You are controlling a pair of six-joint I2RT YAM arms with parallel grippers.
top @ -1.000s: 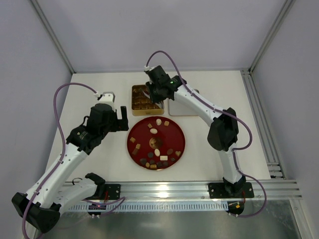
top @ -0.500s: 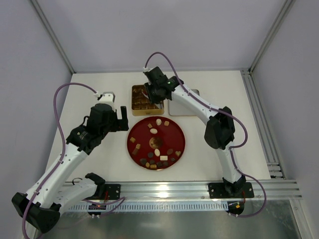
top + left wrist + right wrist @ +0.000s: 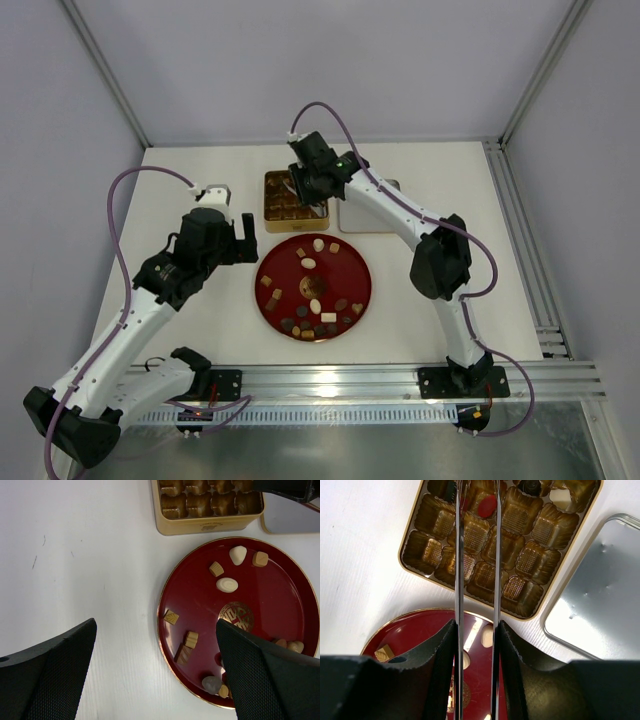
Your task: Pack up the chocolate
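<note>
Lab: aluminium-framed enclosure (image 3: 541, 70), bolted arms.

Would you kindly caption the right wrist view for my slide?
Right gripper, jaws parted, over the gold box, a red piece in the cell beneath; silver lid alongside.

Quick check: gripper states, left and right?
Left gripper: open, empty.
Right gripper: open over the gold box, nothing gripped.

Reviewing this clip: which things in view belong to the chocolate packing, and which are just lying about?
Belongs to the job:
chocolate pieces
red plate holding them
gold box, a few cells filled
silver lid beside the box

Just lying about:
nothing
</note>
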